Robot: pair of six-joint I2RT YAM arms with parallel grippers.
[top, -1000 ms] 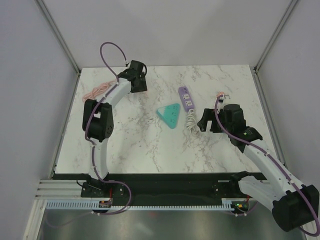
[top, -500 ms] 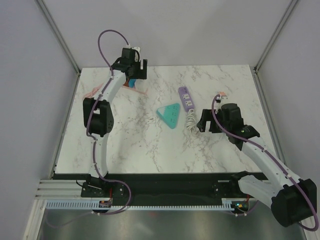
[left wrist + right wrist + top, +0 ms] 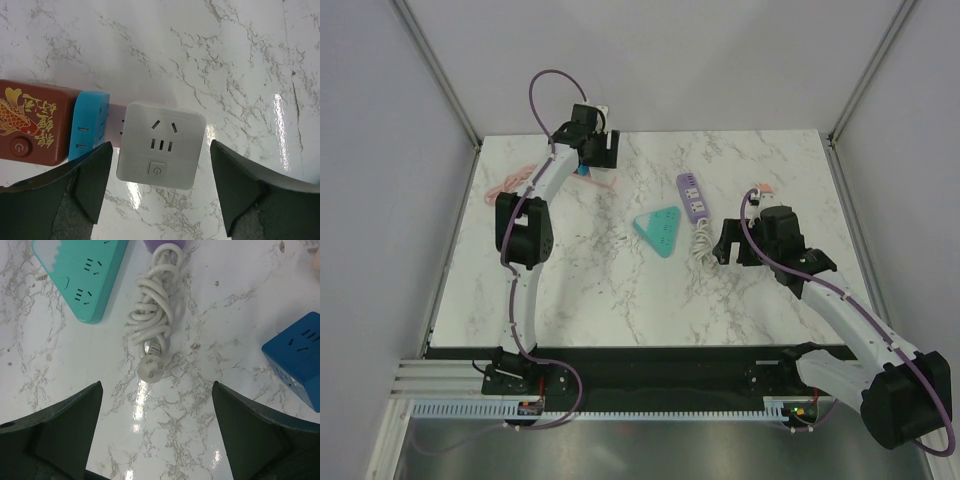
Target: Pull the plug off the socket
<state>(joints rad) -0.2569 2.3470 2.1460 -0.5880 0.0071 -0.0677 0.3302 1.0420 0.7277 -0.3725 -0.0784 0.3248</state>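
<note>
Arms: two, each with one two-fingered end effector.
Tabletop (image 3: 620, 300): one, glossy white marble with grey veins.
Left end effector (image 3: 599, 148): open and gripping nothing, its dark fingers (image 3: 85, 182) spread wide over the far left corner.
Right end effector (image 3: 724, 243): open and empty, above the cord.
White square adapter (image 3: 161, 145): one, smooth plastic with rounded corners and one button. It sits centred between the left fingers and just beside the cube socket. Small dark pins show in the narrow gap; whether it is seated, I cannot tell.
Light-blue cube socket (image 3: 90, 125): one, with a slotted face, against the red-brown block.
Red-brown block (image 3: 30, 122): one, glossy, with a gold fish print.
Teal triangular socket (image 3: 658, 231): one, flat.
Purple power strip (image 3: 691, 195): one slim bar.
White cord (image 3: 152, 325): one coiled bundle; its plug (image 3: 151, 367) lies loose.
Dark-blue cube socket (image 3: 300, 357): one, right of the cord.
</note>
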